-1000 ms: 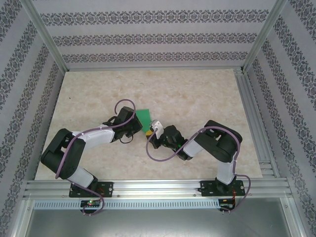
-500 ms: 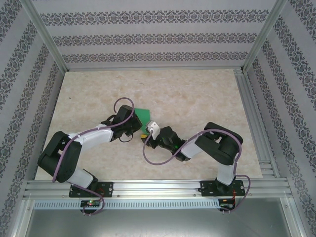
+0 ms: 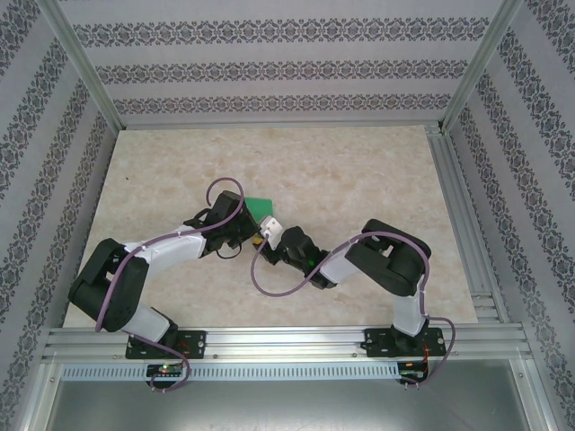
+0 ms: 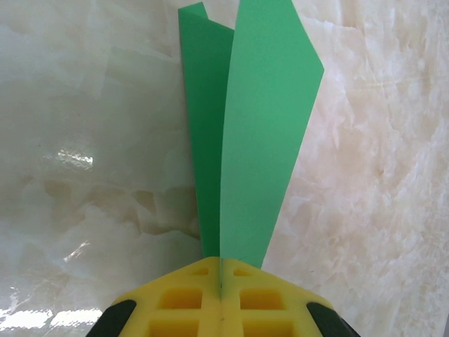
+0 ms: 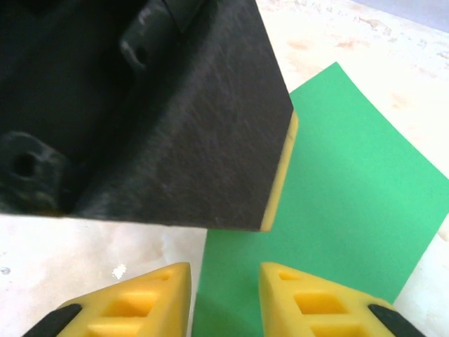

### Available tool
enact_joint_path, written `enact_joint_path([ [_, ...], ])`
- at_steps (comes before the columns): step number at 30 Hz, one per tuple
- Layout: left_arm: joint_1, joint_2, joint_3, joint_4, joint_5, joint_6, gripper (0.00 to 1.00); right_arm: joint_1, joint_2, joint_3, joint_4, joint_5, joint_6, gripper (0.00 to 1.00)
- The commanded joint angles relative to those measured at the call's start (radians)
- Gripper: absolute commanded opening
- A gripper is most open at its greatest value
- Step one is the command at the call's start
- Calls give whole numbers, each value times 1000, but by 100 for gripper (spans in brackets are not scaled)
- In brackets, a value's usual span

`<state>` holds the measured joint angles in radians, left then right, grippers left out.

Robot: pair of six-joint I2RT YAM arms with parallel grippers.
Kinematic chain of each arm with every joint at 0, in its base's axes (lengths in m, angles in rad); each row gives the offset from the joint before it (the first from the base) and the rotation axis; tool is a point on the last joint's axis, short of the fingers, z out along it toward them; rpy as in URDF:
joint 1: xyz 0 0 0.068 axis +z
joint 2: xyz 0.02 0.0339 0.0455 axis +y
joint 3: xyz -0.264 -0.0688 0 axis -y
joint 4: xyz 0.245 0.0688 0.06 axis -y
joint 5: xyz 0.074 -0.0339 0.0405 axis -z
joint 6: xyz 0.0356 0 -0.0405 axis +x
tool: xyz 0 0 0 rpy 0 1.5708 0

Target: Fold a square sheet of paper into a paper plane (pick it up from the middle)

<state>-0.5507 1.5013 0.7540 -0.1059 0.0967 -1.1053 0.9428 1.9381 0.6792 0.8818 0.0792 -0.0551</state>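
The square sheet of paper (image 4: 259,126) is bright green and folded into two long flaps that rise from a crease. My left gripper (image 4: 222,261) is shut on its near end, yellow fingers pressed together. From above, the paper (image 3: 262,205) sticks out beyond the left gripper (image 3: 251,226) at the table's middle. My right gripper (image 5: 224,277) is open, its yellow fingers a small gap apart over the paper's (image 5: 337,182) edge. It sits just under the left gripper's black body (image 5: 175,126). In the top view the right gripper (image 3: 263,235) meets the left one.
The marble-patterned table (image 3: 359,171) has patterned walls on three sides. Aluminium rails run along the right edge (image 3: 460,233) and the front (image 3: 287,339), where the arm bases are bolted. Purple cables loop over both arms.
The right gripper has moved up and left, closing in on the left gripper and the paper. The left arm has shifted slightly, still holding the paper, which shows less from above.
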Motion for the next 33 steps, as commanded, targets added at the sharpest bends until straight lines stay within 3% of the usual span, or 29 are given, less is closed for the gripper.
enact_joint_path([
  [1, 2, -24, 26, -14, 5, -16, 1, 15, 24, 22, 0, 22, -10, 28],
  [9, 3, -31, 23, -19, -4, -16, 5, 4, 28, 11, 36, -12, 27, 8],
  [13, 11, -47, 20, -33, -21, -12, 13, -18, 22, -21, 75, -60, 76, 3],
  [21, 51, -107, -7, -66, -46, 26, 34, -65, 5, -68, 101, -186, 190, 0],
  [33, 90, -221, -77, -52, -34, 143, 50, -137, -7, -47, 71, -366, 432, 0],
])
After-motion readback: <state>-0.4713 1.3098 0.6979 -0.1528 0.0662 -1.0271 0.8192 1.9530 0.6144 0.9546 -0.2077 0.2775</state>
